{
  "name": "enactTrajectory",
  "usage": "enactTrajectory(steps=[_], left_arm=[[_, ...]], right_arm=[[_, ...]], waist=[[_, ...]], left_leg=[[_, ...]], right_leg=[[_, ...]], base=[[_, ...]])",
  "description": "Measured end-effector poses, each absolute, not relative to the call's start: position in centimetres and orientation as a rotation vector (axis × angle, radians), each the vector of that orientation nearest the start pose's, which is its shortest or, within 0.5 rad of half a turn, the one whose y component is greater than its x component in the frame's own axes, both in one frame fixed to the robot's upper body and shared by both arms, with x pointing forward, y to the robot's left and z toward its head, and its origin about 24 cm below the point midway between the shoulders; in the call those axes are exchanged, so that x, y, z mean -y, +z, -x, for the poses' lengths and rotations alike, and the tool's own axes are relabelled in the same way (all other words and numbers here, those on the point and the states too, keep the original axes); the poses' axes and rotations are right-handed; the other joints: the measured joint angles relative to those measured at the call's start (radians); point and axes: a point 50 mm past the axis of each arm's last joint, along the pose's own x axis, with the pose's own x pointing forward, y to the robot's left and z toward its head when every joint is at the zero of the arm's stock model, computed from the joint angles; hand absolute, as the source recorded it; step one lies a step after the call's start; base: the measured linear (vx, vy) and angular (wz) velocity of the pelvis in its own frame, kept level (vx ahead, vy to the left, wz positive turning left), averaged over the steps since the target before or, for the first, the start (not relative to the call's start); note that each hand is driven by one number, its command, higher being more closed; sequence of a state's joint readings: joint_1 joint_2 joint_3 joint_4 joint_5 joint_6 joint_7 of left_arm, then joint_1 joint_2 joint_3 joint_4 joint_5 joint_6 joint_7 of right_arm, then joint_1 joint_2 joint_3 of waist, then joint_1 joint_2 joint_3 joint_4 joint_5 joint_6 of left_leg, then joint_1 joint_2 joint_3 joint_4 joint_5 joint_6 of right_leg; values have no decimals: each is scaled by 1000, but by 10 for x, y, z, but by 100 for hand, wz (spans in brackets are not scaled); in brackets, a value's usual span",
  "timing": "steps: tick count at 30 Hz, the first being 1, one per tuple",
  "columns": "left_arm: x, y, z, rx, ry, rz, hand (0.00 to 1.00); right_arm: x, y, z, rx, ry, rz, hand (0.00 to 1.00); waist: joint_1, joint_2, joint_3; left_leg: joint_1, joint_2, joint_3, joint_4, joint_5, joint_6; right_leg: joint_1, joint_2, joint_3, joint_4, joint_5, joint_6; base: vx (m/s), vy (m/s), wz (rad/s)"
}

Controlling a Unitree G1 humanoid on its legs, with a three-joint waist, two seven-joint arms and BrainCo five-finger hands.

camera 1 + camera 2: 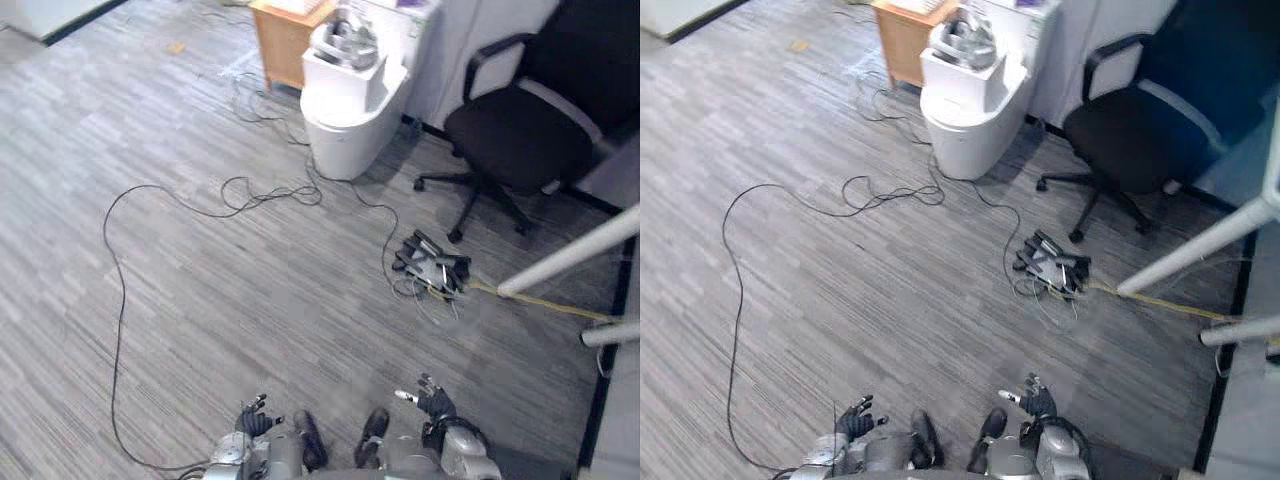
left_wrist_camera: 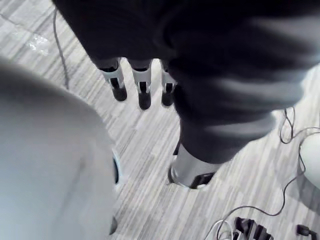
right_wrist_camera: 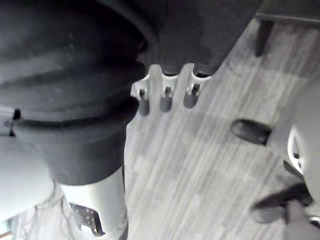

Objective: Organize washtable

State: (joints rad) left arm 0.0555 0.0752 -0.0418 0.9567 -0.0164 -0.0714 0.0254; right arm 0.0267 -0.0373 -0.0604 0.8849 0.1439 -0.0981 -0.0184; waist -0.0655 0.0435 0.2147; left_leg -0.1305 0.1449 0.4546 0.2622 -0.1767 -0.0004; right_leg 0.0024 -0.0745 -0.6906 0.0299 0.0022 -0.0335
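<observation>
grey plank floor (image 1: 250,300) | office chair (image 1: 520,135) (black) | left hand (image 1: 255,418), right hand (image 1: 437,404): fingers apparently slack, empty

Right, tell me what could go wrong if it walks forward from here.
The power strip bundle and its loose wires lie on the floor ahead to the right; a step could snag them. The slanted white pole and office chair crowd that side, so a turn there might clip them.
</observation>
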Motion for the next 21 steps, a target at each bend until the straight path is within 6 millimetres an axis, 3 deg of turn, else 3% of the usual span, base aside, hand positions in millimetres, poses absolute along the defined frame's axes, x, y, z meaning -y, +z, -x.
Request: enactTrajectory(steps=[2, 6, 9, 14, 15, 16, 17, 19, 21], left_arm=[[-163, -148, -130, -938, -11, -88, 0], [-156, -148, -131, -930, -44, -94, 0], [-159, -148, -130, -931, -39, -101, 0], [-168, -150, -122, -951, -26, -120, 0], [-170, -151, -116, -967, -19, -121, 0], [-171, -152, -115, -970, -20, -129, 0], [-173, -152, -114, -971, -19, -137, 0], [-177, -152, -114, -976, -2, -134, 0], [-180, -151, -115, -966, 26, -118, 0]], right_arm=[[177, -132, -155, -798, -172, -111, 0], [176, -133, -156, -800, -165, -103, 0], [174, -134, -155, -812, -147, -82, 0], [163, -134, -156, -814, -107, -82, 0], [162, -133, -159, -808, -89, -65, 0], [163, -132, -160, -798, -85, -57, 0], [163, -131, -160, -795, -81, -59, 0], [165, -131, -157, -792, -73, -61, 0], [165, -134, -152, -810, -73, -59, 0]], waist=[[-19, 5, -5], [-23, 8, -7], [-4, -1, -9], [-3, -14, -16], [-6, -8, -17], [-10, -6, -21], [-17, 2, -16], [-31, -9, -17], [-6, -27, -24]], left_leg=[[55, -76, -21, -167, 104, -12], [101, -122, -86, -332, 194, -14], [129, -130, -109, -356, 205, -16], [152, -137, -142, -356, 205, -16], [151, -135, -183, -355, 206, -15], [151, -133, -241, -338, 201, -8], [138, -128, -270, -321, 198, -3], [108, -132, -378, -289, 203, 9], [99, -164, -440, -284, 217, 15]], right_leg=[[-9, -52, -62, 49, -16, 20], [-4, -80, -138, 95, -28, 30], [17, -96, -152, 127, -28, 30], [45, -112, -158, 160, -28, 29], [21, -130, -108, 257, -33, 24], [-33, -145, 54, 391, -46, 12], [-66, -125, 163, 422, -87, 23], [-90, -46, 421, 409, -199, 59], [-86, -66, 430, 375, -212, 77]], base=[[103, 156, 87], [21, 82, 81], [11, 18, 37], [44, -2, 25], [3, 37, 68], [27, 48, 94], [24, 20, 118], [36, -37, 146], [15, -51, 132]])
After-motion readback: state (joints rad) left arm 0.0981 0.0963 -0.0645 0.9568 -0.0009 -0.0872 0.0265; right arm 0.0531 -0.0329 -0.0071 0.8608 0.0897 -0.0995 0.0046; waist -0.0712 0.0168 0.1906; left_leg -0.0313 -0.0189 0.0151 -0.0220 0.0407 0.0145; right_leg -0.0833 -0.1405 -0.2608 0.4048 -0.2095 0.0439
